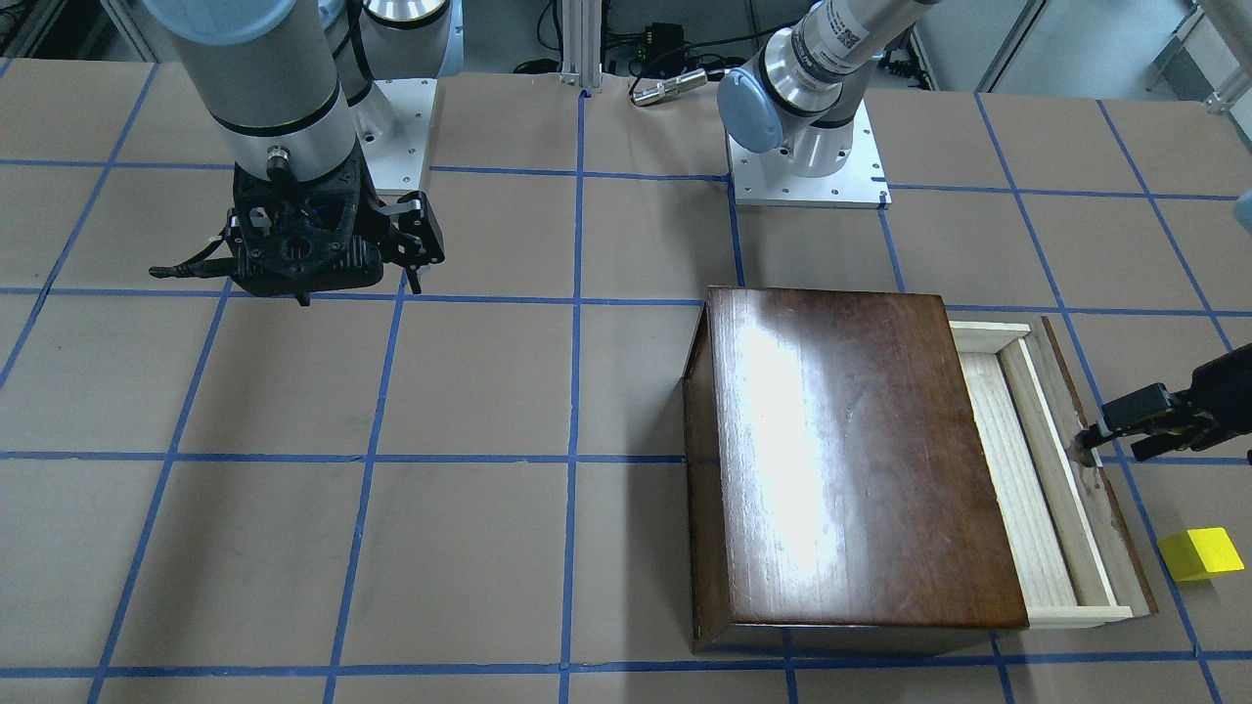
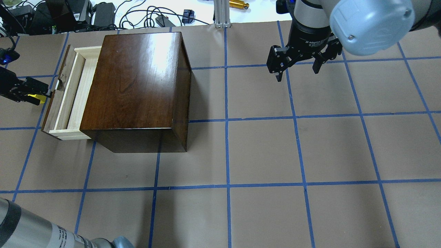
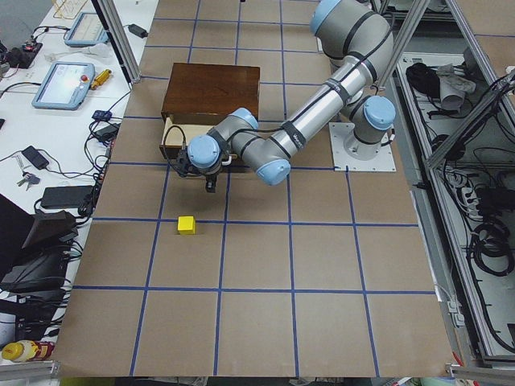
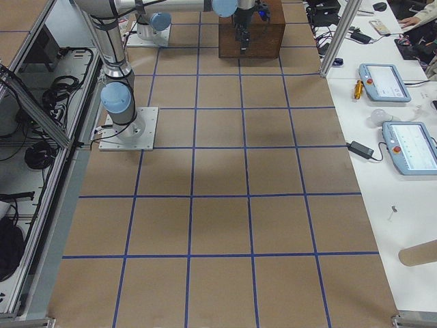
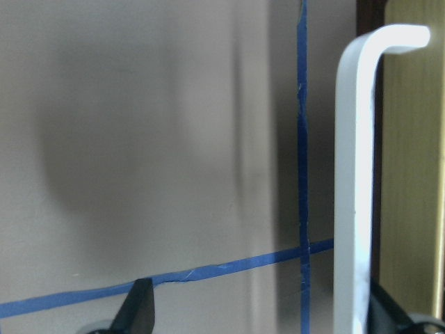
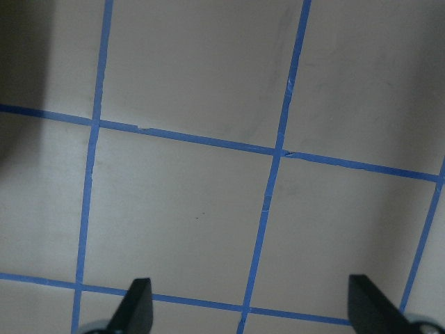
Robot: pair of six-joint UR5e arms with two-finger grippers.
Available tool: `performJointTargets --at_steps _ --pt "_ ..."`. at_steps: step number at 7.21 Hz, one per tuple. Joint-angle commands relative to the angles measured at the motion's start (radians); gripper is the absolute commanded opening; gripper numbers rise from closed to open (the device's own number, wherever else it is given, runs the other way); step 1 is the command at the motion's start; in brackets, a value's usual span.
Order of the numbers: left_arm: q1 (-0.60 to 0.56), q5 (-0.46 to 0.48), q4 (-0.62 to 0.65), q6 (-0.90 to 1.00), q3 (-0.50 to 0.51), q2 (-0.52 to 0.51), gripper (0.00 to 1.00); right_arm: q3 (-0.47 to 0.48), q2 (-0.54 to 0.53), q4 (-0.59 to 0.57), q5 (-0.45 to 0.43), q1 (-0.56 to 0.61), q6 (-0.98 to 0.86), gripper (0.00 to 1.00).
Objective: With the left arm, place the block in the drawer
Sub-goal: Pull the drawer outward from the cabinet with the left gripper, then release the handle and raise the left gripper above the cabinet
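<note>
The drawer (image 1: 1017, 469) of the dark-brown wooden box (image 1: 851, 460) stands partly pulled out; it also shows in the overhead view (image 2: 74, 93). My left gripper (image 1: 1097, 440) is open at the drawer's front panel. In the left wrist view the white handle (image 5: 354, 174) stands between its fingers, close to the right one (image 5: 389, 316). The yellow block (image 1: 1201, 554) lies on the table beside the drawer front, apart from the gripper, and is partly hidden in the overhead view (image 2: 36, 99). My right gripper (image 2: 298, 70) is open and empty, far from the box.
The table is covered in brown paper with a blue tape grid (image 2: 225, 120). Cables and power bricks (image 2: 103, 13) lie beyond its far edge. The arm base plates (image 1: 807, 181) stand at the robot's side. Teach pendants (image 3: 64, 84) lie on a side bench.
</note>
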Motion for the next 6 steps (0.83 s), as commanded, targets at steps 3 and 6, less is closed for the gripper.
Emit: performJointTargets --at_steps 3,6 --pt "-0.002 0.074 -0.175 -0.004 0.001 0.218 1.00 0.000 0.000 0.000 0.000 0.000 0.000 1.00" --pt "-0.025 0.145 -0.306 -0.062 -0.016 0.382 1.00 0.000 0.000 0.000 0.000 0.000 -0.001 1.00"
